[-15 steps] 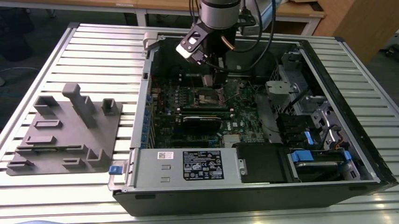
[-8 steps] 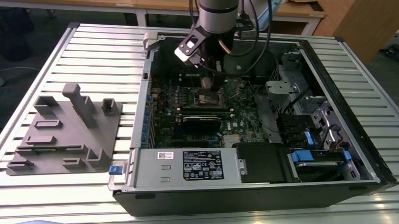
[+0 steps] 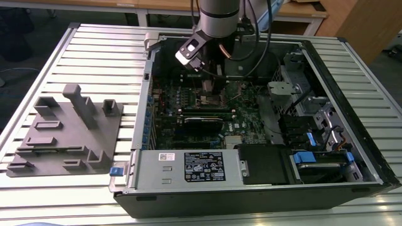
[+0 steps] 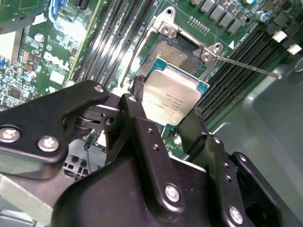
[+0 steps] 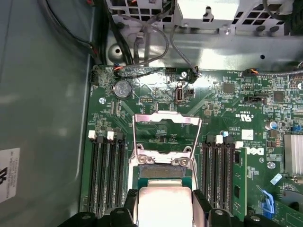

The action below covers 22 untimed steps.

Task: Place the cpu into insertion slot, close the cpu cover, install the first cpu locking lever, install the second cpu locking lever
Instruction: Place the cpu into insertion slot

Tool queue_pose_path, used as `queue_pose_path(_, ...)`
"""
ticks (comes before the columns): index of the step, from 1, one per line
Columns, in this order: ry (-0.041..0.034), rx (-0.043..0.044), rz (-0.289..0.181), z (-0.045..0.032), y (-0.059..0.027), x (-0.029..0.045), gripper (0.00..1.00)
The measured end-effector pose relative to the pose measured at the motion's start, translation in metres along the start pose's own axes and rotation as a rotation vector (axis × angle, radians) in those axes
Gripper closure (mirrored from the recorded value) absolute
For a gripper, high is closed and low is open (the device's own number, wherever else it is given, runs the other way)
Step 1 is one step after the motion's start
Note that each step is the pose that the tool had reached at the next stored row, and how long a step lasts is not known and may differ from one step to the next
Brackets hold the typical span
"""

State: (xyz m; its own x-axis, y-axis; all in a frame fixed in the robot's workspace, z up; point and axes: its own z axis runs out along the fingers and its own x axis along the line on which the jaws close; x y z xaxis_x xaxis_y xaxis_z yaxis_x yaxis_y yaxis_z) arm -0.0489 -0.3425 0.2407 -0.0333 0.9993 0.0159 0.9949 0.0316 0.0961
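The cpu [image 4: 173, 97] is gripped by the claw [image 4: 166, 103], which is clamped on two opposite edges of the chip. It is held tilted over the near edge of the insertion slot [image 4: 174, 53]; whether they touch cannot be told. In the first wrist view the cpu cover [image 5: 165, 119] is seen raised open beyond the slot. A thin locking lever [image 4: 246, 66] is swung out over the memory slots. In the exterior view the open computer case [image 3: 251, 202] is laid on the slatted table [image 3: 94, 52].
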Motion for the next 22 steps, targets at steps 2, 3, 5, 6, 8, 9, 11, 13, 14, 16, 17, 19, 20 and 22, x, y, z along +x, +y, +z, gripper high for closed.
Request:
queue_pose_path(2, 0.0001, -0.0001, 0.000, 0.0033, -0.0005, -0.0001, 0.46)
queue_pose_path(3, 0.0000, 0.0000, 0.000, 0.0049, -0.0006, -0.0001, 0.46)
queue_pose_path(5, -0.0001, 0.0001, 0.000, 0.0082, -0.0010, -0.0002, 0.46)
queue_pose_path(6, 0.0002, -0.0001, 0.000, 0.0100, -0.0013, -0.0002, 0.46)
queue_pose_path(8, 0.0003, -0.0001, 0.000, 0.0137, -0.0023, -0.0003, 0.46)
queue_pose_path(9, 0.0006, 0.0000, 0.000, 0.0154, -0.0029, -0.0003, 0.46)
queue_pose_path(11, 0.0015, -0.0001, 0.000, 0.0188, -0.0045, -0.0003, 0.46)
queue_pose_path(13, 0.0015, 0.0000, 0.000, 0.0224, -0.0054, -0.0004, 0.46)
queue_pose_path(14, 0.0016, 0.0000, 0.000, 0.0240, -0.0056, -0.0004, 0.46)
queue_pose_path(16, 0.0017, -0.0001, 0.000, 0.0276, -0.0059, -0.0004, 0.46)
queue_pose_path(17, 0.0016, 0.0000, 0.000, 0.0294, -0.0061, -0.0005, 0.46)
queue_pose_path(19, 0.0016, 0.0000, 0.000, 0.0320, -0.0064, -0.0005, 0.46)
queue_pose_path(20, 0.0016, 0.0000, 0.000, 0.0322, -0.0064, -0.0005, 0.46)
queue_pose_path(22, 0.0014, 0.0001, 0.000, 0.0322, -0.0064, -0.0005, 0.46)
